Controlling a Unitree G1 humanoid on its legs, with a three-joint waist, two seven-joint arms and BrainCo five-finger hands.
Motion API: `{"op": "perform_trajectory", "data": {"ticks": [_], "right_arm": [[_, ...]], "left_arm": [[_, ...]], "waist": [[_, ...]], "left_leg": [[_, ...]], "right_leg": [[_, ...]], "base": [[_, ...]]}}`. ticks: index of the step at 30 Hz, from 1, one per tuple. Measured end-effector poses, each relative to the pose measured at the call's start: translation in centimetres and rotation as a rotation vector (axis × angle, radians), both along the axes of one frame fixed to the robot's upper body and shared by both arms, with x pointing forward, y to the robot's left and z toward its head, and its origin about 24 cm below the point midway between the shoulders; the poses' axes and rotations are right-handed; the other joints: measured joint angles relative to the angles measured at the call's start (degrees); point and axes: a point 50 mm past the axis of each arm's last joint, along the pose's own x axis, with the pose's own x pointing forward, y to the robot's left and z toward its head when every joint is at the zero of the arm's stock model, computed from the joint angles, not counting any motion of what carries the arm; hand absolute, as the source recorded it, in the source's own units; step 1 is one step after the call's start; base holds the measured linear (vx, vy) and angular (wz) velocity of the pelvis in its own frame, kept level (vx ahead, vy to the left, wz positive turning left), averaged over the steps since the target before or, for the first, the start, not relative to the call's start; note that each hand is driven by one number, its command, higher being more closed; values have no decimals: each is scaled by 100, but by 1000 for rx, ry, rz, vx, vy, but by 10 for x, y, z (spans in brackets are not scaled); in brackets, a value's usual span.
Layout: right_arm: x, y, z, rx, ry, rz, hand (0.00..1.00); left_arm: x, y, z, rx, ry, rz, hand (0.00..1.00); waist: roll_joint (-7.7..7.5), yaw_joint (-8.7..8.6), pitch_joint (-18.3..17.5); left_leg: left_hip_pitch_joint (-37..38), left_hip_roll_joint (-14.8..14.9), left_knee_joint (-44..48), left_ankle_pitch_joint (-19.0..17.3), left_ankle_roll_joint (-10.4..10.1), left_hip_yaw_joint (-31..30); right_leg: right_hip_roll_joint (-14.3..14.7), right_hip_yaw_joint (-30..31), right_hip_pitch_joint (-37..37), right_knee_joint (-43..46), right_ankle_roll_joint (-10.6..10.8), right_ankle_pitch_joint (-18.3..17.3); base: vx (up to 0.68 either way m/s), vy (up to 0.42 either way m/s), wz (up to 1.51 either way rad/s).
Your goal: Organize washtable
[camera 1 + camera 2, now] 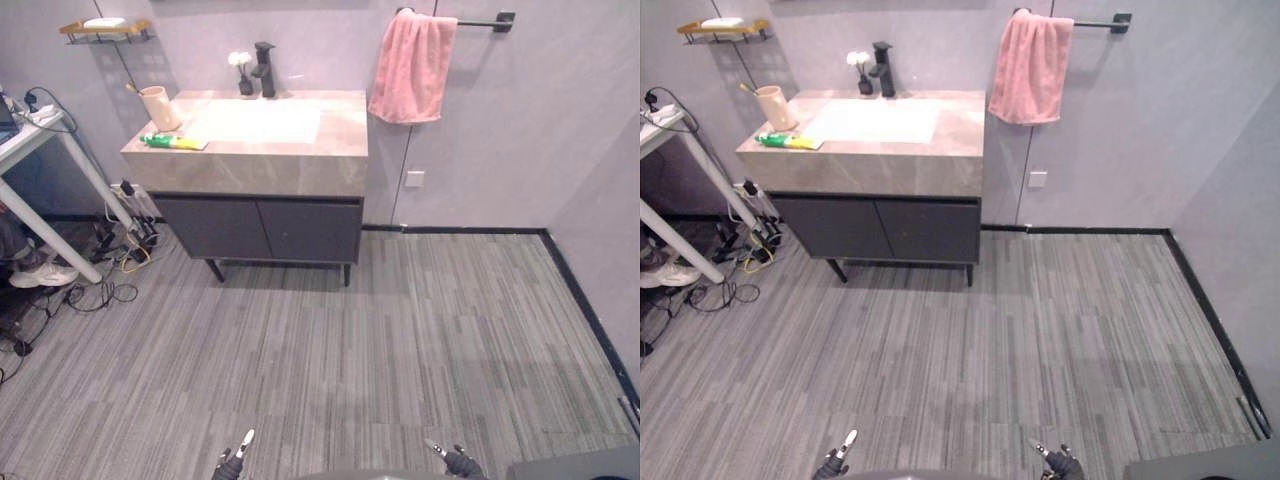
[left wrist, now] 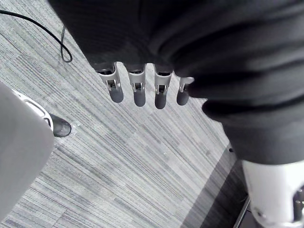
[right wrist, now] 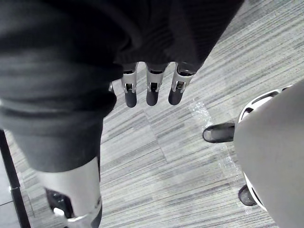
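Observation:
The washtable (image 1: pixel 300 165) stands against the far wall, a stone counter with a pale basin (image 1: pixel 255 120). A black faucet (image 1: pixel 265 68) and a small vase of white flowers (image 1: pixel 243 72) stand behind the basin. At the counter's left are a beige cup (image 1: pixel 160 108) holding a toothbrush and a green and yellow tube (image 1: pixel 172 142) lying flat. A pink towel (image 1: pixel 412 68) hangs on a black bar to the right. My left hand (image 1: pixel 235 462) and right hand (image 1: pixel 455 460) hang low, far from the counter. Their fingers (image 2: pixel 137 90) (image 3: pixel 152 90) are straight and hold nothing.
Dark cabinet doors (image 1: pixel 260 230) sit under the counter. A wall shelf (image 1: pixel 105 30) with a white item hangs at upper left. A white table (image 1: pixel 30 140) with cables and a white shoe (image 1: pixel 45 272) below it stands at left. Grey plank floor (image 1: pixel 380 340) stretches between me and the washtable.

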Motion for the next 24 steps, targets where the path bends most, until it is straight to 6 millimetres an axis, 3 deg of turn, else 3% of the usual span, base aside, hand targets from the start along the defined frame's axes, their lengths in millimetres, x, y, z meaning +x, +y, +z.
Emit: {"op": "perform_trajectory", "data": {"ticks": [24], "right_arm": [[0,0,0,0,1,-2,0]], "left_arm": [[-1,0,0,-1,4,0,0]], "waist": [[-3,-64,2]], "left_leg": [[27,8,-4,-1,0,19]], "right_leg": [[34,33,61,-117,-17,59]], "base": [[-2,-7,0]]}}
